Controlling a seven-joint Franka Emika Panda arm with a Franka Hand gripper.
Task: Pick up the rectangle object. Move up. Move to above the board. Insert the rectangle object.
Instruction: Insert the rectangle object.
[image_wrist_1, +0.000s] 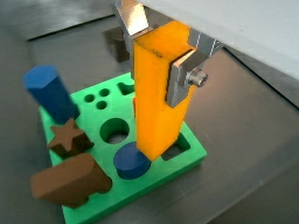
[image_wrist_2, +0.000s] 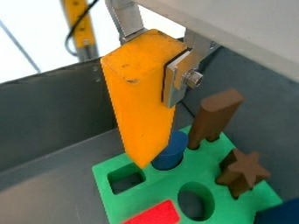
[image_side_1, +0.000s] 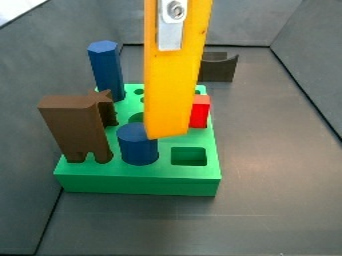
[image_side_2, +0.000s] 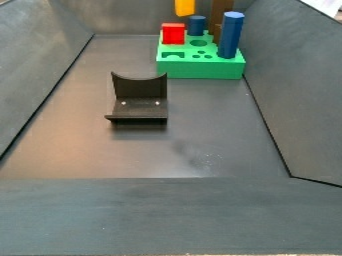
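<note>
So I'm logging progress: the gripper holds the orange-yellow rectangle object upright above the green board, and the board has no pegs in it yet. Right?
Not quite. The gripper does hold the rectangle object upright above the board, but a side view shows the board already carries a blue peg and a brown notched block.

Gripper (image_wrist_1: 158, 39) above the board: silver metal fingers (image_wrist_1: 181, 74) with a brushed sheen, clamped on the rectangle object (image_wrist_1: 158, 87), smooth orange-yellow plastic, faintly glossy. Board (image_side_1: 134, 178): matt green plastic. Floor (image_side_2: 174, 145): dull dark grey, lightly scuffed.
</note>
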